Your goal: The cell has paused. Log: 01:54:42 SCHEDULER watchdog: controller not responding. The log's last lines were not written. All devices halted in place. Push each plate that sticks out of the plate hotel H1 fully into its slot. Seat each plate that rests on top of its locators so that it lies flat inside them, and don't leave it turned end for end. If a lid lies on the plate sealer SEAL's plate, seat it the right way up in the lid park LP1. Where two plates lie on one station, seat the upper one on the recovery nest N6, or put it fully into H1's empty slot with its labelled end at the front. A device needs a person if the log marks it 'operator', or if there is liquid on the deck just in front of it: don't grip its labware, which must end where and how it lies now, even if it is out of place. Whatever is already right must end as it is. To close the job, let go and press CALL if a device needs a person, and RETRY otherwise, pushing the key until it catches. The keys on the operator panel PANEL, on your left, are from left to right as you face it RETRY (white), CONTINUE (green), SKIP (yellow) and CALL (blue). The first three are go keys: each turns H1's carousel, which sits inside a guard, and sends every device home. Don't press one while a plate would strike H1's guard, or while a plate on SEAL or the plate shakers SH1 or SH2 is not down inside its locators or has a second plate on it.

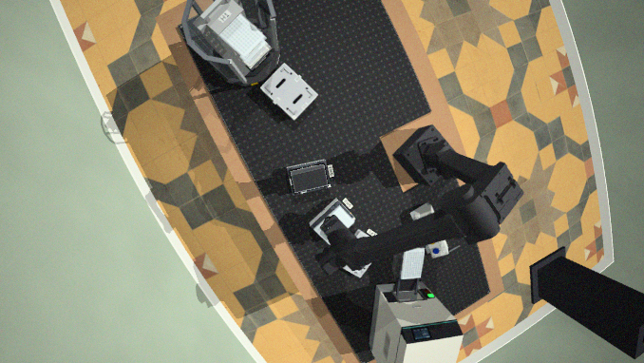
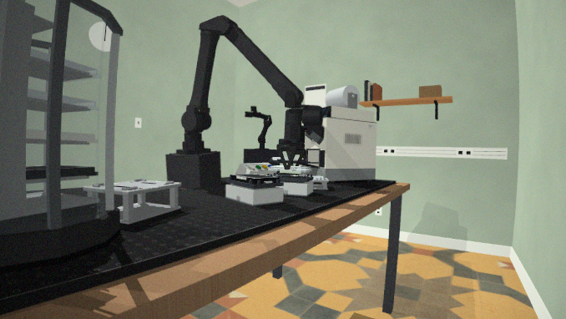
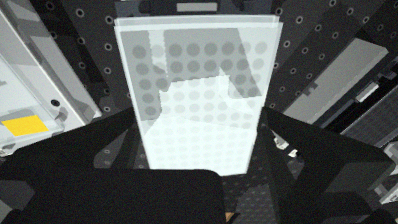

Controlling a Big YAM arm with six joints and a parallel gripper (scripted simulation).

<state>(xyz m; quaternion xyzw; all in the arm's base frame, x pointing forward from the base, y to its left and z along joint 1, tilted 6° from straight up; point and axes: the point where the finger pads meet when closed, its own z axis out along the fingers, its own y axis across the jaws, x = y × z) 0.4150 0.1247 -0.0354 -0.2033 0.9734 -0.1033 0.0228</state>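
Wrist view shows my claw (image 3: 200,150) grasping a clear lid (image 3: 197,95) by its long sides. I should carry it level toward the lid park (image 3: 30,100) at nine o'clock, squaring edges before lowering.
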